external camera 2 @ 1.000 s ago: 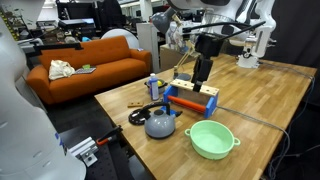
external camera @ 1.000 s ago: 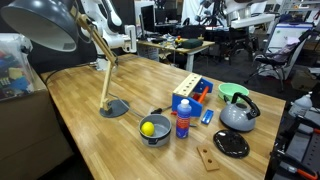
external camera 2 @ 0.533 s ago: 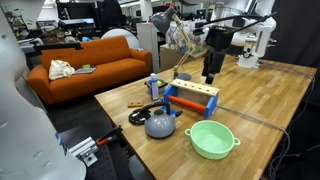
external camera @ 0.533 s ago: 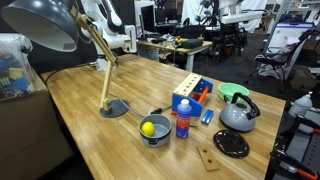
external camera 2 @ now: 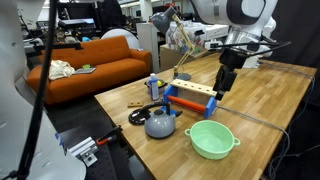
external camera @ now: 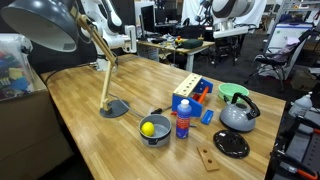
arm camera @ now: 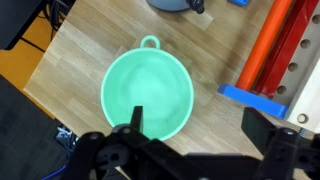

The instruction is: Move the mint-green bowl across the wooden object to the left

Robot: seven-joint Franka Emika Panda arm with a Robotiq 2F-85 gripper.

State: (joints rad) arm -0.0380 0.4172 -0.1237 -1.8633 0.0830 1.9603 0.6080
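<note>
The mint-green bowl (external camera 2: 211, 138) sits empty on the wooden table near its edge, beside the grey kettle (external camera 2: 160, 123); it also shows behind the kettle in an exterior view (external camera: 235, 92). The pale wooden object (external camera 2: 193, 92) stands upright in the middle of the table, with red and blue parts joined to it (external camera: 185, 96). My gripper (external camera 2: 222, 88) hangs open and empty in the air between the block and the bowl. In the wrist view the open fingers (arm camera: 200, 125) frame bare table just right of the bowl (arm camera: 148, 95), with the block (arm camera: 303, 70) at the right edge.
A grey metal bowl with a yellow ball (external camera: 152, 128), a blue bottle (external camera: 183, 119), a black plate (external camera: 231, 144), a small dark-brown wooden piece (external camera: 208, 158) and a desk lamp (external camera: 108, 70) stand on the table. The table edge (arm camera: 50, 90) runs close beside the mint-green bowl.
My gripper has moved from above the far side of the wooden object across it toward the mint-green bowl. The things on the table have not moved.
</note>
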